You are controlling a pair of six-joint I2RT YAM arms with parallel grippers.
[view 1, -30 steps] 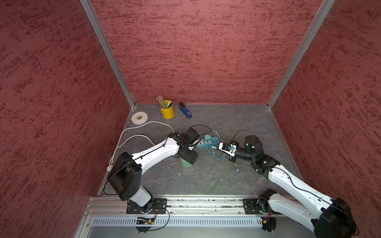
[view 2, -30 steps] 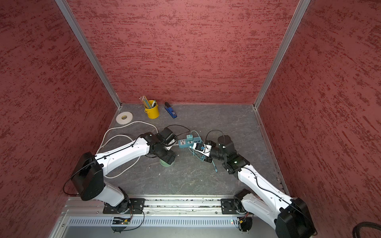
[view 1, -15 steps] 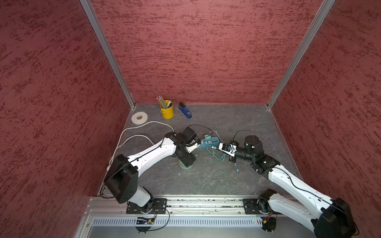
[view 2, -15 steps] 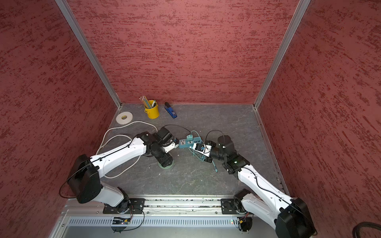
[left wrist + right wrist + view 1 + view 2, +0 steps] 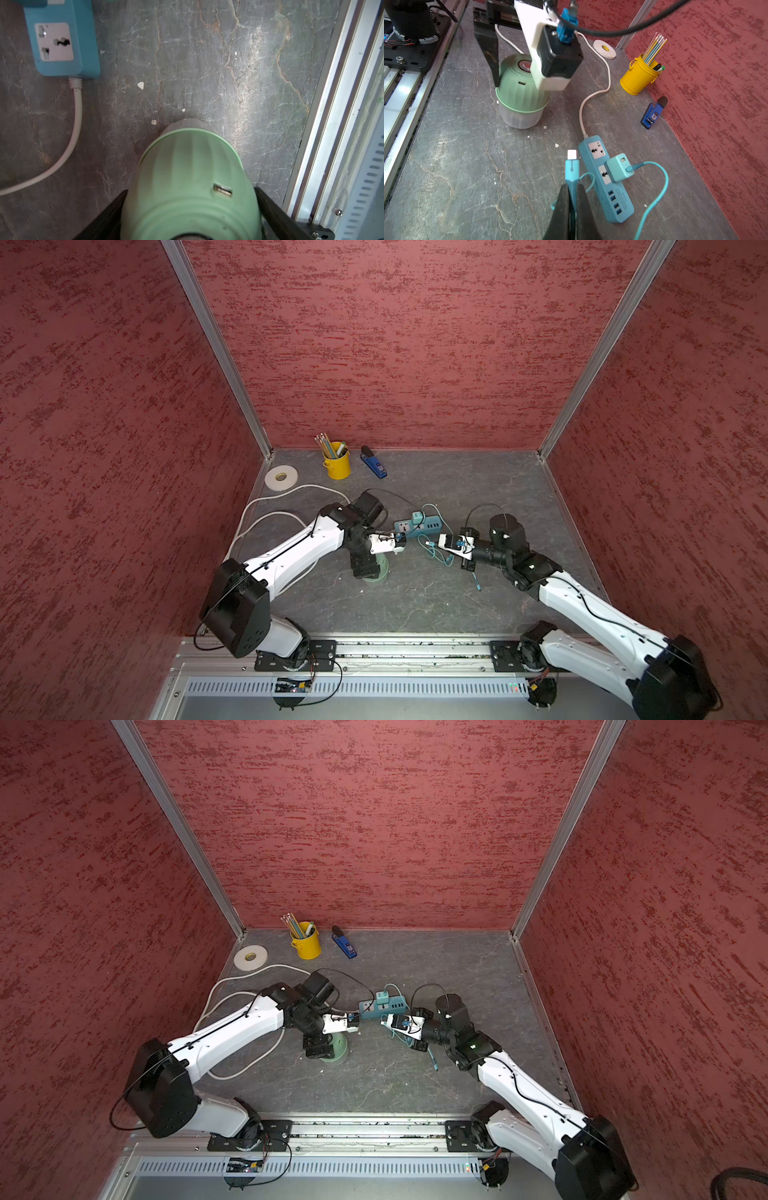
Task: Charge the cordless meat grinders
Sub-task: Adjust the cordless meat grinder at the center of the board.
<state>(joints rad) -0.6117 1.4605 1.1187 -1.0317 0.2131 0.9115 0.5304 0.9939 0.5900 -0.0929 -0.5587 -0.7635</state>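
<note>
Though partly screened by the left arm's wrist camera, upright on the grey stone-look table (image 5: pixel 456 166) as seen from the right wrist: the meat grinder (image 5: pixel 519 93), a mint-green dome on a frosted bowl, red-and-silver button on top, charging port turned toward this camera. Around the dome, the left gripper (image 5: pixel 521 81), jaws spread wide and pressed to its sides; one black finger (image 5: pixel 491 54) flat against it, the opposite one hidden. Low in the foreground, the right gripper (image 5: pixel 572 187), pinched tight on the teal USB cable (image 5: pixel 572 168) just behind its plug, metal tip aimed at the grinder yet well apart from it. Just beside that, the blue power strip (image 5: pixel 607 187) with a mint charger block (image 5: pixel 616 171) plugged in, cable running from the block. Farther off by the red wall: yellow pencil cup (image 5: pixel 637 81), blue stapler (image 5: pixel 652 113), white tape roll (image 5: pixel 604 49).

From the left wrist: dome filling the lower middle, port on its flank, a black finger touching each side; the strip's end socket and white cord (image 5: pixel 75 124) nearby on the table.

In both top views: grinder (image 5: pixel 380 574) (image 5: pixel 340 1051) tucked under the left wrist near the table's middle, close to the strip; right gripper apart from it, beside the strip, cable looping underneath.
</note>
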